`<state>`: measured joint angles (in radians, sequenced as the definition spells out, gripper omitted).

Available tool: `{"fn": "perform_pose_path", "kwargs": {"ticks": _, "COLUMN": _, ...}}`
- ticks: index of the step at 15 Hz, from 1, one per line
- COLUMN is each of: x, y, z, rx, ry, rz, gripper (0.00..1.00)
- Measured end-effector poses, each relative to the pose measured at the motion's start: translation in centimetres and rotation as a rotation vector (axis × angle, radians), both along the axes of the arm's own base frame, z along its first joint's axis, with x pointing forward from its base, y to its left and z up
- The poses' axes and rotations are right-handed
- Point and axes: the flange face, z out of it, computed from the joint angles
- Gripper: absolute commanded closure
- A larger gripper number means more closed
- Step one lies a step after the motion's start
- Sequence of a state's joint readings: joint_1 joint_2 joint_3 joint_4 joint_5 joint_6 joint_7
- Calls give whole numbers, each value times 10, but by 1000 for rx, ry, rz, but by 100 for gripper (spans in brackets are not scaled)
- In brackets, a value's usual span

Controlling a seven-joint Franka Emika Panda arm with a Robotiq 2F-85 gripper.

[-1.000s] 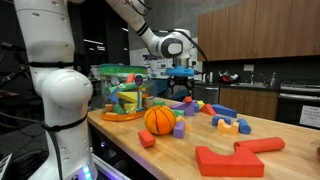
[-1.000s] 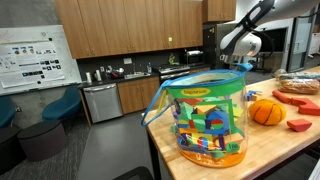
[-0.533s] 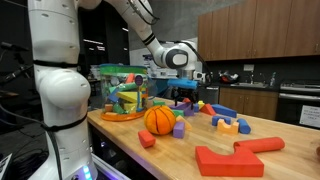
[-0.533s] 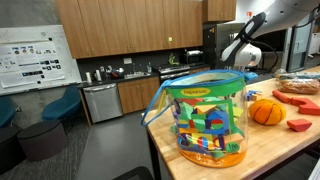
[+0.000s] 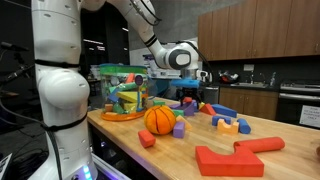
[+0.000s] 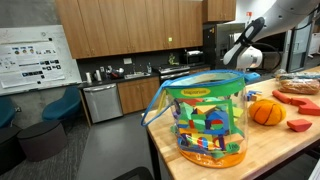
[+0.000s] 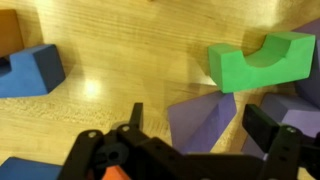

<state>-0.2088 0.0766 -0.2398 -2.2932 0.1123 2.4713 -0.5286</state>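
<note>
In the wrist view my gripper (image 7: 200,118) is open and hangs low over the wooden table. A purple wedge block (image 7: 205,130) lies between its two dark fingers (image 7: 266,127), and I cannot tell whether they touch it. Just beyond the wedge sits a green arch block (image 7: 262,58). A blue block (image 7: 30,70) lies to the left and another purple block (image 7: 300,108) to the right. In an exterior view the gripper (image 5: 188,96) points down among the far blocks, behind the orange ball (image 5: 160,120).
A clear tub of coloured blocks (image 5: 120,88) (image 6: 208,112) stands near the table's end. Loose pieces lie around: a large red block (image 5: 230,160), a small red cube (image 5: 147,139), an orange arch (image 5: 228,126) and a blue block (image 5: 222,110). The orange ball (image 6: 265,112) sits beside the tub.
The arm has shifted slightly right and lower over the far blocks since a second ago. In the last half second it has barely moved, and the jaws stay open.
</note>
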Motion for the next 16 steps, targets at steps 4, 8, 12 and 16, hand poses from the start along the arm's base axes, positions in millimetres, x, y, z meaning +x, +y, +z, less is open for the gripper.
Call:
{"fn": "perform_pose_path", "kwargs": {"ticks": 4, "x": 13, "y": 8, "z": 11, "rx": -24, "ry": -33, "rz": 8, "gripper": 0}}
{"fn": "perform_pose_path", "kwargs": {"ticks": 8, "x": 20, "y": 15, "z": 15, "rx": -47, "ry": -40, "rz": 25, "gripper": 31}}
{"fn": "perform_pose_path", "kwargs": {"ticks": 12, "x": 21, "y": 15, "z": 10, "rx": -50, "ry": -33, "rz": 28, "gripper": 62}}
{"fn": "perform_pose_path", "kwargs": {"ticks": 16, "x": 23, "y": 13, "z": 3, "rx": -50, "ry": -22, "rz": 29, "gripper": 88}}
